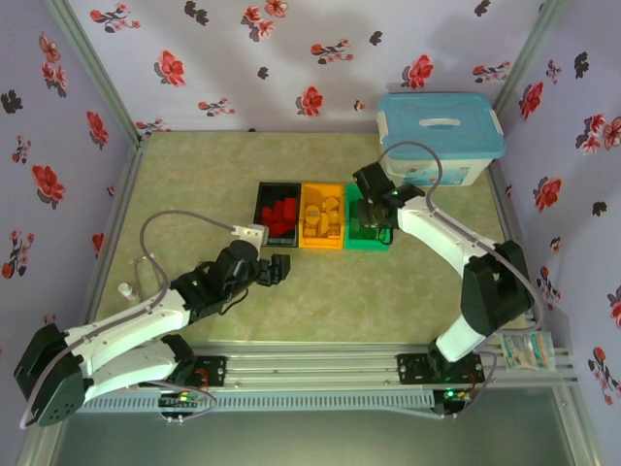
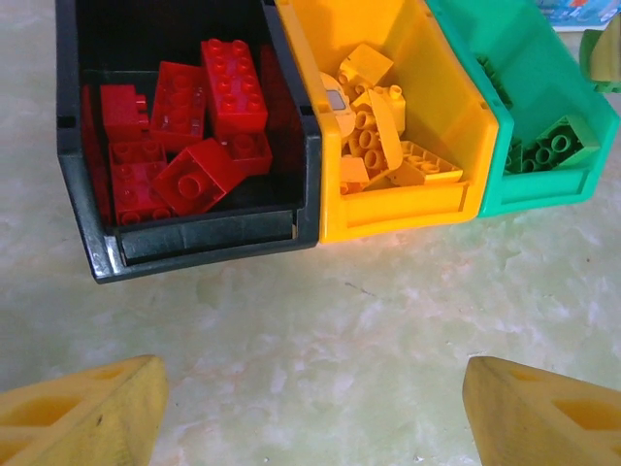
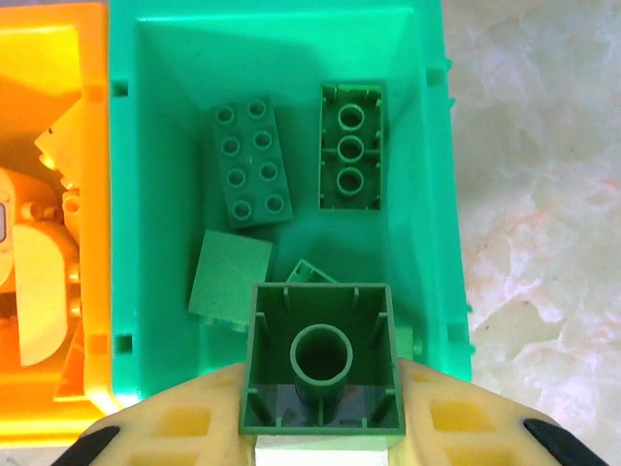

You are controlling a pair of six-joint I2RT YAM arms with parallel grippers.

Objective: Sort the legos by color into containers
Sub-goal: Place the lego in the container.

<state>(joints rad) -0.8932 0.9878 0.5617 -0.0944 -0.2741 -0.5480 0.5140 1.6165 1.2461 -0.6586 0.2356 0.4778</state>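
Three bins stand side by side mid-table: a black bin [image 1: 277, 216] with red legos [image 2: 204, 126], an orange bin [image 1: 322, 217] with orange-yellow legos [image 2: 383, 136], and a green bin [image 1: 367, 223] with several green legos [image 3: 250, 163]. My right gripper [image 3: 322, 427] hangs over the green bin [image 3: 146, 194], shut on a square green lego [image 3: 322, 359] whose hollow underside faces the camera. My left gripper [image 2: 310, 417] stands open above bare table in front of the black bin [image 2: 194, 243], nothing between its yellow fingers [image 2: 87, 413].
A large white tub with a light-blue lid [image 1: 441, 136] stands at the back right, just behind the right arm. A small white object [image 1: 126, 289] lies near the table's left edge. Flowered walls close in the table on three sides.
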